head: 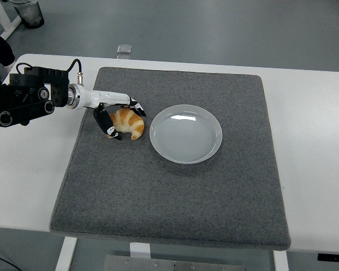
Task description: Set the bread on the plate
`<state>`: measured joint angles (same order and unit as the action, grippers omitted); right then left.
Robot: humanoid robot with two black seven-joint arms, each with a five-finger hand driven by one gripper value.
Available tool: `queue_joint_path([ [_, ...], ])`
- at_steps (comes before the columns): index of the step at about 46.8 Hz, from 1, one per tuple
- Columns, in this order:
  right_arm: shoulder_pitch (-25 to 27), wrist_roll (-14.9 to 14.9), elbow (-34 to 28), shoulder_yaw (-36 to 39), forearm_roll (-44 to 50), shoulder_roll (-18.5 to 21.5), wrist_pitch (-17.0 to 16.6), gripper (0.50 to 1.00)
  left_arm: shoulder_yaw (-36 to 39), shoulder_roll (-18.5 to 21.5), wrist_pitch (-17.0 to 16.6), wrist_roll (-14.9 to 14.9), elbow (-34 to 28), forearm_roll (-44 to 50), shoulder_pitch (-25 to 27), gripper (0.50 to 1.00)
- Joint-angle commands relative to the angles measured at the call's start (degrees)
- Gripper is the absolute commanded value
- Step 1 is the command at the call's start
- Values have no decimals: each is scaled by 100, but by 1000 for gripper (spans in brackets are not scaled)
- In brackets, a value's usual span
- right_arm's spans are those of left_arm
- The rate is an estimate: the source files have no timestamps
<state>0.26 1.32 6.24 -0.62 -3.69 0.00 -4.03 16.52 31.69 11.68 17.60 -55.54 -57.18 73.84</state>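
1. The left arm comes in from the left edge and reaches across the white table [28, 164] onto the grey mat [175, 197].
2. The left hand [117, 113] sits right on the bread [129, 122], a golden croissant-shaped piece lying on the mat.
3. From where I stand, the black fingers [137, 107] curl over the far top of the bread while the thumb [105, 124] comes down on its left, near side, so the hand is pinching the bread between them.
4. I cannot tell whether the bread is lifted at all; it looks to be resting on the mat.
5. The bread lies just left of the plate [186, 134], near its rim but not touching it.
6. The plate is round, pale and glossy, with nothing on it, and it sits a little above the middle of the mat.
7. The forearm behind the hand is white, and it joins a bulky black section over the bare table on the left.
8. A small clear object [124, 49] sits at the table's far edge, beyond the mat; it is too small for me to make out.
9. On the floor at the top left stands a dark bin [28, 12] beside a white table leg.
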Motion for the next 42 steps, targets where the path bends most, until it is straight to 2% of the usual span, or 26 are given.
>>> queue_joint_path([
  [1, 0, 0, 0, 0, 0, 0, -2, 952, 0, -5, -34, 6, -1, -92, -19, 797],
  [6, 0, 0, 0, 0, 0, 0, 7, 954, 0, -5, -43, 6, -1, -188, -19, 701],
  [9, 0, 0, 0, 0, 0, 0, -2, 952, -8, -13, -52, 6, -1, -224, -19, 622],
  [15, 0, 0, 0, 0, 0, 0, -2, 952, -9, -13, -227, 6, 8, -303, -10, 500],
  [29, 0, 0, 0, 0, 0, 0, -2, 952, -26, -180, -473, 6, 166, -312, -1, 500],
  [42, 0, 0, 0, 0, 0, 0, -2, 952, -44, -180, -491, 6, 148, -303, -1, 500],
])
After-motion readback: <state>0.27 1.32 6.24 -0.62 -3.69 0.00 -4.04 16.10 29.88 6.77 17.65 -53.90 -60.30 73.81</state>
